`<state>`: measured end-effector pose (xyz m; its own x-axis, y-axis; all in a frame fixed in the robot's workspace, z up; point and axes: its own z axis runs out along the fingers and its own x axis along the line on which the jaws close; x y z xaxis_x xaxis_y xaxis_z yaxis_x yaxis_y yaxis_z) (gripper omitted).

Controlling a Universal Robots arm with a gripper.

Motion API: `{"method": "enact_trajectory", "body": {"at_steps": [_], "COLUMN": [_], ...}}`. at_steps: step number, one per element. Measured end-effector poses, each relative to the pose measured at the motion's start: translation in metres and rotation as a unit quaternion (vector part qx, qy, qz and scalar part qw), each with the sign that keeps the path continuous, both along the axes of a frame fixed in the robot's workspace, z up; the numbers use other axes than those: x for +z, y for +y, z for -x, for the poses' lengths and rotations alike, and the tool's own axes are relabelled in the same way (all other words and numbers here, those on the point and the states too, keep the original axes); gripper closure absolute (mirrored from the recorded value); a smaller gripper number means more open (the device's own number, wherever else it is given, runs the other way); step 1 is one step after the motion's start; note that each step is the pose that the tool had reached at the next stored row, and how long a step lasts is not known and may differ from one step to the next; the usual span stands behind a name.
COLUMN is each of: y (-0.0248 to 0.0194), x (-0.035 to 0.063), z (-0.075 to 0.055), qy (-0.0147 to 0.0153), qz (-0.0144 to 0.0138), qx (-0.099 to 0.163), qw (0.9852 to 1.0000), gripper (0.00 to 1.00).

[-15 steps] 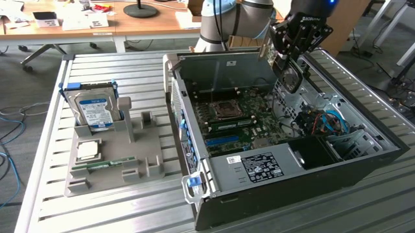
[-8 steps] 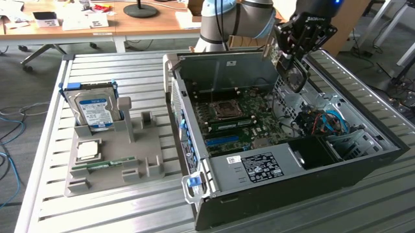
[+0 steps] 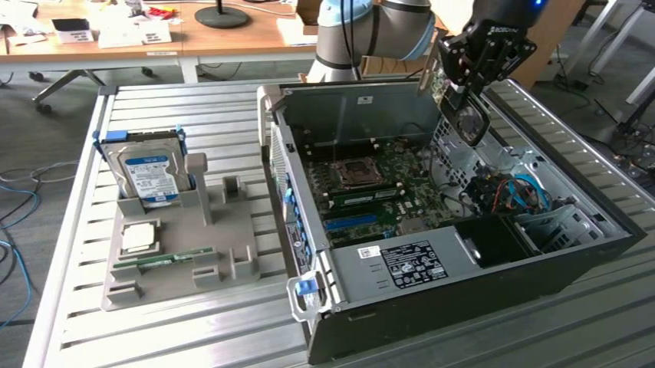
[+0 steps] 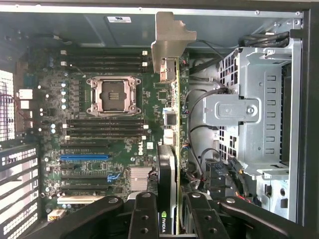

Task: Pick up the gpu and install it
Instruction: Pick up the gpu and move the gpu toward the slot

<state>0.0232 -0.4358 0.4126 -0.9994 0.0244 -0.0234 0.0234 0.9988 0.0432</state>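
**Op:** Where's the gpu (image 3: 470, 121) relative to the end effector (image 4: 171, 209)?

**Eng:** You've got it. The end effector is clamped on the gpu, one finger on each face, near the middle of its length.

**Op:** Long axis?

**Eng:** It runs level across the end effector, over the open case (image 3: 461, 307). The bracket end is farthest from your wrist. The card is on its long edge and edge-on to the wrist view, not lying flat on the motherboard (image 4: 154, 107).

**Op:** Over what?

**Eng:** Over the board edge beside the drive cage (image 4: 259, 99). The blue slot (image 4: 84, 157) is well apart from it, off on the side away from the cage. The card's length runs across the board rather than along that slot.

**Op:** Seated?

**Eng:** My read is no, it's hanging clear of any slot. I can't tell whether the bracket tip touches anything.
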Motion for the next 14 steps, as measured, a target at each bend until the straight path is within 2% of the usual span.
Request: {"method": "enact_trajectory", "body": {"at_steps": [14], "y": [0.0], "x": [0.0], "z": [-0.0031], "qy": [0.0], "qz": [0.0], "qx": [0.0], "qw": [1.0], "gripper": [0.73]}}
